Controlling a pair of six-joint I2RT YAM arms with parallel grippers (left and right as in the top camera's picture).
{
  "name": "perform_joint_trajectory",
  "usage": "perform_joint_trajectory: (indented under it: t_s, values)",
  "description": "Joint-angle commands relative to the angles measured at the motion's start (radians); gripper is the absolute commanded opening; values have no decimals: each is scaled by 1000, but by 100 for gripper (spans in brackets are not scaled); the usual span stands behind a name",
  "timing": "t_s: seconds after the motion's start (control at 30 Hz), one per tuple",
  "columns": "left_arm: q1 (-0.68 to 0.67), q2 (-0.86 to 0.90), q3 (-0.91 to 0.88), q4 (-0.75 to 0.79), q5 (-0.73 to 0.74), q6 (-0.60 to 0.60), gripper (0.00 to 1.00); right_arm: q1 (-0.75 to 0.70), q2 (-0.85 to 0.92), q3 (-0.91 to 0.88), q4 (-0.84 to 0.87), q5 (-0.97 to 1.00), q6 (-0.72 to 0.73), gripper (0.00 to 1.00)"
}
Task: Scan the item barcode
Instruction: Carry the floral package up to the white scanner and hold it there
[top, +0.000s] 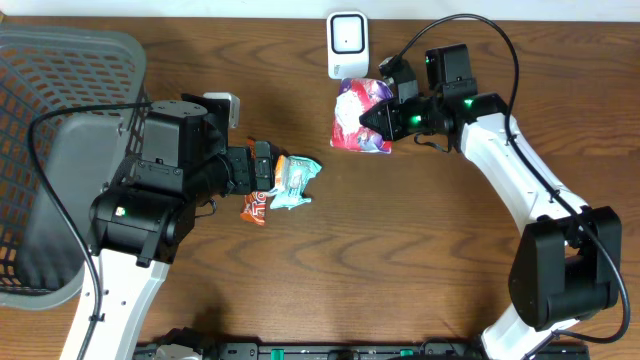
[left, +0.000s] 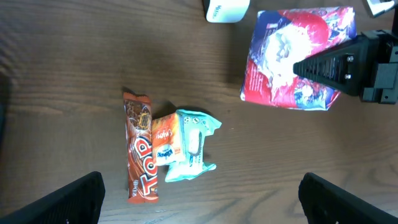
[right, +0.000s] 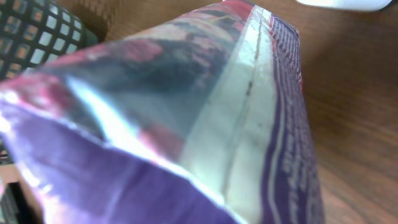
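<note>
Holding snack bag (top: 352, 108) tight in right gripper (top: 372, 118), by scanner (top: 346, 45) at desk's back edge. With left gripper (top: 262, 170) spread wide over candy bar (left: 140, 168). Basket (top: 60, 60) at left edge, contents unclear.

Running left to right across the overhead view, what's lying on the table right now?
Grey plastic mesh basket → orange-red chocolate bar wrapper → teal snack packet → red and purple foil snack bag. The white scanner and both hands overlap these, so they are left out.
</note>
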Motion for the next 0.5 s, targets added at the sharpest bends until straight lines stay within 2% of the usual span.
perform_joint_trajectory:
  t_s: [0.0,0.13,0.27,0.47]
  values:
    - [3,0,17,0,-10,-9,99,-2,-1,-2,33,31,-58,1]
    - [3,0,17,-1,-10,-9,99,-2,0,-2,109,31,-56,1]
    - [3,0,17,0,-10,-9,99,-2,0,-2,267,72,144,1]
    - [3,0,17,-1,-10,-9,99,6,24,-2,606,42,282,1]
